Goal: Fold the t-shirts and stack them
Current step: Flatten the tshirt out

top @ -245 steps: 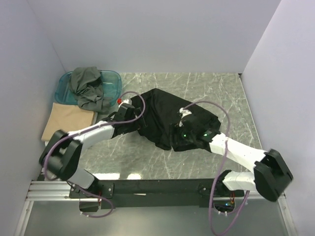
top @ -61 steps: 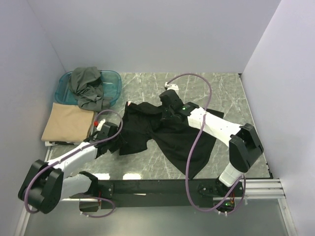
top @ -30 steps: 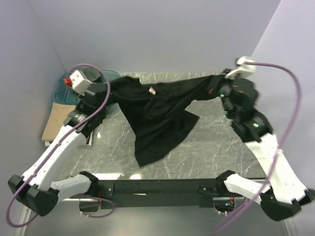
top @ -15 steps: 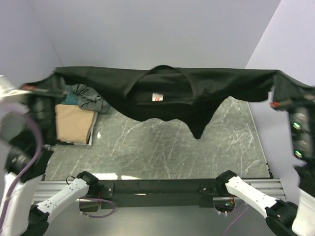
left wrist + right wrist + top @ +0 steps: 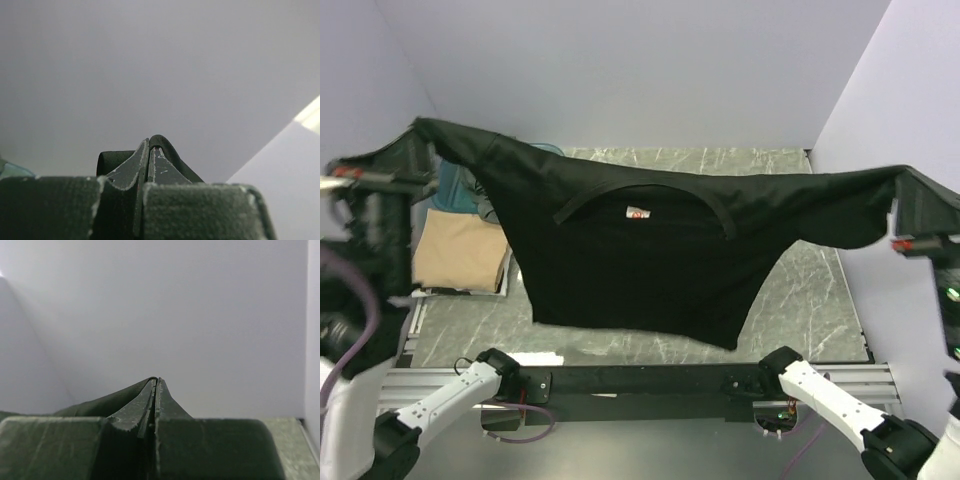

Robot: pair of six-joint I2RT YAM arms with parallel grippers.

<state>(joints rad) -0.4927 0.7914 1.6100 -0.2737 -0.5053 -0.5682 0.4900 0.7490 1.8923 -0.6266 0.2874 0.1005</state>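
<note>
A black t-shirt (image 5: 650, 265) hangs spread in the air above the table, collar and label up, stretched by its shoulders between both arms. My left gripper (image 5: 418, 138) is shut on its left shoulder corner; in the left wrist view the fingertips (image 5: 149, 142) pinch black cloth (image 5: 172, 152). My right gripper (image 5: 902, 174) is shut on the right shoulder corner, and cloth (image 5: 100, 402) trails from its tips (image 5: 156, 380). A tan-beige t-shirt (image 5: 460, 255) lies folded at the table's left. The dark grey-olive shirt is mostly hidden behind the black one.
A teal plastic tub (image 5: 448, 182) peeks out at the back left behind the hanging shirt. The marble table (image 5: 800, 290) shows at the right and along the front. Lilac walls close in on three sides, and a black rail (image 5: 650, 382) runs along the near edge.
Both arms lifted the black shirt off the table and pulled it wide. In the last half second its body swung toward the camera and now hangs lower and flatter.
</note>
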